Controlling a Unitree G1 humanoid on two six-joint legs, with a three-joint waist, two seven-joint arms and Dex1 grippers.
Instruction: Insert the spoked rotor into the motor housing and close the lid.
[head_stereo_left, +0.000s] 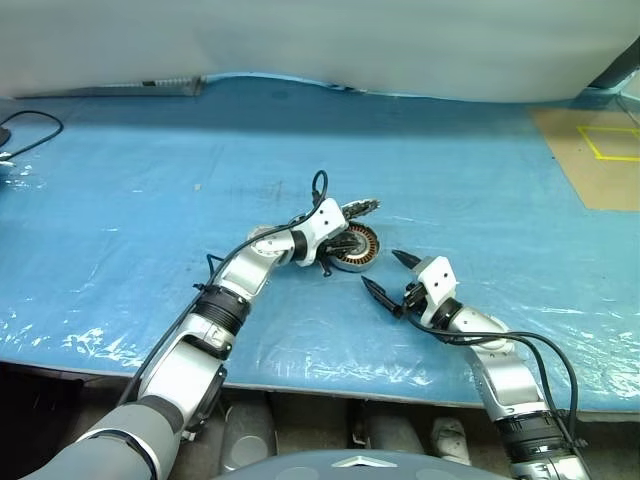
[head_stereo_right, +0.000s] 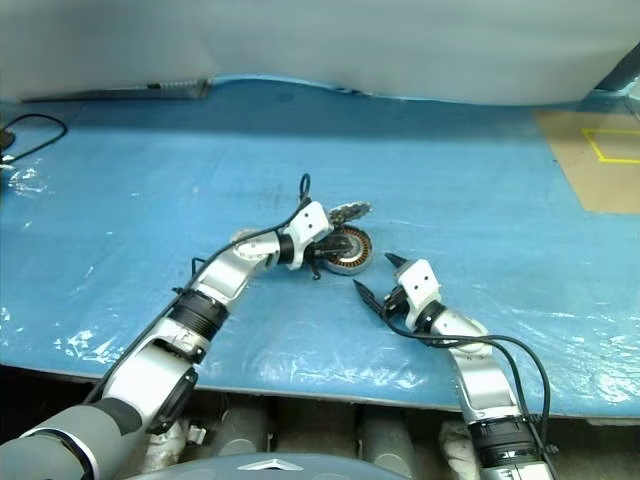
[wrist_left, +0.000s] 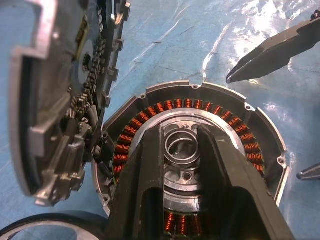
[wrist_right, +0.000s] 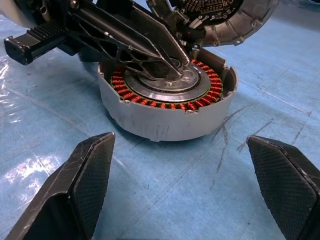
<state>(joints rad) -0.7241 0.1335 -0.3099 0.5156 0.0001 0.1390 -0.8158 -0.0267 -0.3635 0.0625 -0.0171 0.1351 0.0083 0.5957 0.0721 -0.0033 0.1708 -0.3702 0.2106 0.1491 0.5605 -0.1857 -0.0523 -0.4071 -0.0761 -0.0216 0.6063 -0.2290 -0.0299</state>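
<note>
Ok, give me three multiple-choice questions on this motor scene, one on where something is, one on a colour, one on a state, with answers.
1. Where is the left tool? A over the centre of the motor housing; B on the tan board; C beside the black cable.
2. What colour are the windings? A green; B copper-orange; C white.
3. How is the lid? A shut flat on the housing; B open, standing at the housing's edge; C lying apart on the sheet.
Answers: 1 A, the right wrist view shows it over the silver centre. 2 B, an orange ring lines the wall. 3 B, its toothed inside shows above the rim.
</note>
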